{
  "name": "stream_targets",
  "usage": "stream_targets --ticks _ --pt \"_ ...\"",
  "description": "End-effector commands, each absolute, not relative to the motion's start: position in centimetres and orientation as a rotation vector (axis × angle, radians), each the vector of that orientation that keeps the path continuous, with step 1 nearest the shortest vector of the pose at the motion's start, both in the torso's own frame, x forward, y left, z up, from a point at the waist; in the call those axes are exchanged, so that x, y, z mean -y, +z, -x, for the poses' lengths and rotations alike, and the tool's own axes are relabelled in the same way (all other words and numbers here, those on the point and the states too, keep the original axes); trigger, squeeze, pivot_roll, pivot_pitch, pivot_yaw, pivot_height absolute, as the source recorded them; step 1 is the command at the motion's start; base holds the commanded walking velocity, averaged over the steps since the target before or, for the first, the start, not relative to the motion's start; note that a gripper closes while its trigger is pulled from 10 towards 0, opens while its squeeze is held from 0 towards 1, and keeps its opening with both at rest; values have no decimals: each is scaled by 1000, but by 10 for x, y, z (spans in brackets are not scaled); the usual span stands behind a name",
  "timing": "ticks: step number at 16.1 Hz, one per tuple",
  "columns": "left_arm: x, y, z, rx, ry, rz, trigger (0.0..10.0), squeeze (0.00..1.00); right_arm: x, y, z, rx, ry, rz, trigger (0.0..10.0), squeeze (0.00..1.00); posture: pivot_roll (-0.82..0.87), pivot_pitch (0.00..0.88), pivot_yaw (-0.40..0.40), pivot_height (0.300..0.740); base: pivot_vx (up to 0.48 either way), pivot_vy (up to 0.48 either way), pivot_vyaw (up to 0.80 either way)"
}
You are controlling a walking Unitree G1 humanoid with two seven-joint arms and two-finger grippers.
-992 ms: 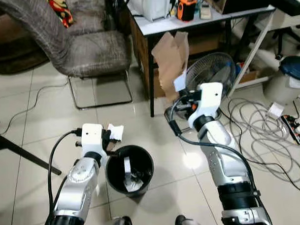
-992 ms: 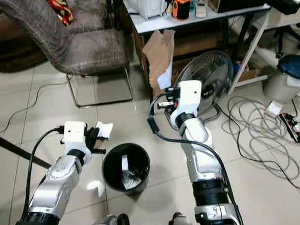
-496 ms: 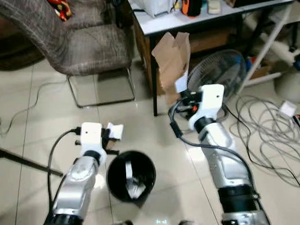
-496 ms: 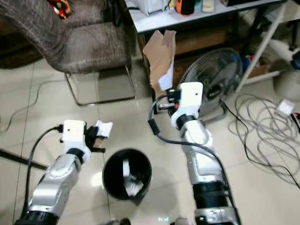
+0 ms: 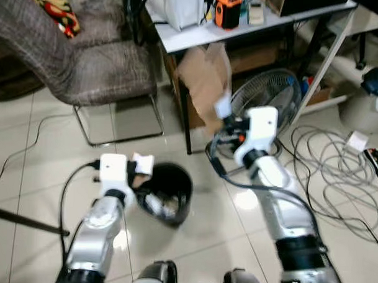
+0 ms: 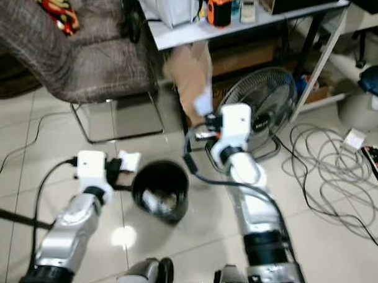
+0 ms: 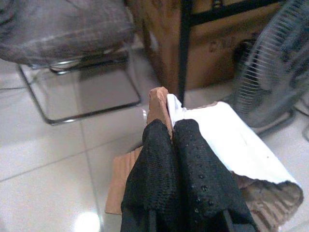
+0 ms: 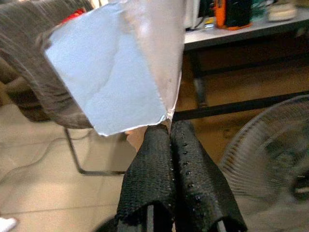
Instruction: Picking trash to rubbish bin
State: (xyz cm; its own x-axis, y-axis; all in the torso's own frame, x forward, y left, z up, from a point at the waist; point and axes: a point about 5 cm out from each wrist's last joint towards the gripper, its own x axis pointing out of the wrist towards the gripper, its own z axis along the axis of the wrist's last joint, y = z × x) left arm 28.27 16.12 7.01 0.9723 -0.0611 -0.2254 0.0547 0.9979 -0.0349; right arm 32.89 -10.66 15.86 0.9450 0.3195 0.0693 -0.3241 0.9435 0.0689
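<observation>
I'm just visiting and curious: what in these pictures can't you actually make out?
- Contents of the black bin: head views are motion-blurred; only pale scraps show.
- Brown cardboard held by the right gripper: blurred in the head views, cut off by the top edge in the right wrist view.
- White-and-brown scrap in the left gripper: partly hidden by the fingers.
</observation>
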Motion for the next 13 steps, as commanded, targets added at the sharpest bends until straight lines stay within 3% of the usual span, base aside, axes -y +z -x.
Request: stream_targets --ticks 1,10,13 --pt "-167 65 -279 -245 -38 22 0 0 102 161 -326 68 347 -73 10000 0 -85 202 104 740 0 0 463" --pt "-166 65 -279 -240 -43 11 0 0 104 162 -326 77 353 -62 10000 0 -89 198 102 740 0 0 800" --pt "-163 64 -280 -248 -55 7 0 0 105 161 -327 64 340 -75 10000 0 -89 198 102 740 0 0 0"
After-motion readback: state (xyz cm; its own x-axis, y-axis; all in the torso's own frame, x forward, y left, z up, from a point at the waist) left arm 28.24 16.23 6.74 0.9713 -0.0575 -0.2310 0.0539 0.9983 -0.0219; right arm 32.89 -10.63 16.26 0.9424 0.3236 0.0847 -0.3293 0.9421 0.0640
